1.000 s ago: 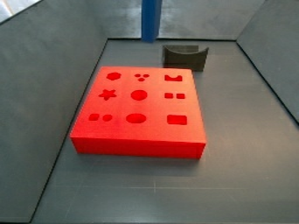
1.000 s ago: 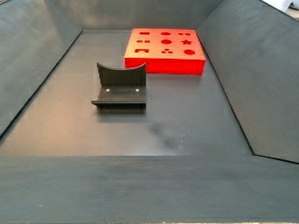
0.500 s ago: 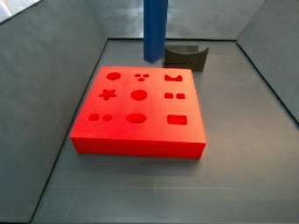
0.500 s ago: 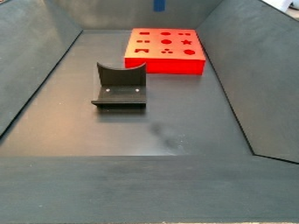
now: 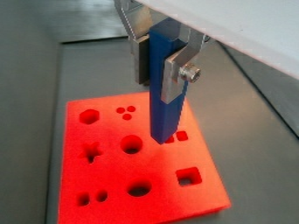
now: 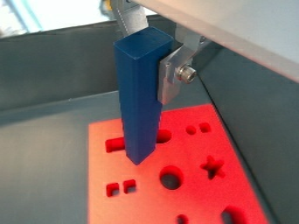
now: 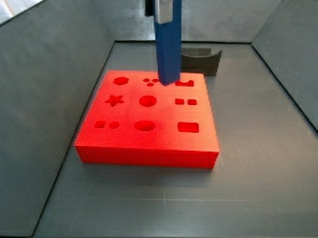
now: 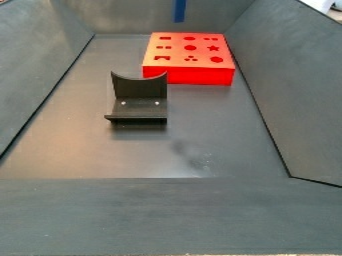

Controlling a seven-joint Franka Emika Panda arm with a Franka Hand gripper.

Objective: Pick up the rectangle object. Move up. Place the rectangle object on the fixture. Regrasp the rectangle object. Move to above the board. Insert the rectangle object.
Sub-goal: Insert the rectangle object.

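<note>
My gripper (image 5: pixel 163 68) is shut on the upper part of the blue rectangle object (image 5: pixel 167 114), which hangs upright. Both wrist views show the bar (image 6: pixel 140 96) between the silver fingers (image 6: pixel 176 74), with its lower end above the red board (image 6: pixel 152 197). In a side view the bar (image 7: pixel 166 42) hangs over the middle of the board (image 7: pixel 125 139), its tip well above the surface. The gripper itself is mostly cut off by the upper edge there. The dark fixture (image 7: pixel 199 58) stands behind the board, empty. It also shows in a side view (image 8: pixel 136 98).
The board (image 8: pixel 187 68) lies on a dark grey floor with sloping grey walls (image 8: pixel 40 90) on all sides. The bar's end (image 8: pixel 182 8) just shows at the upper edge of that view.
The bar has moved downward. It now hangs over the board's middle, lower than before.
</note>
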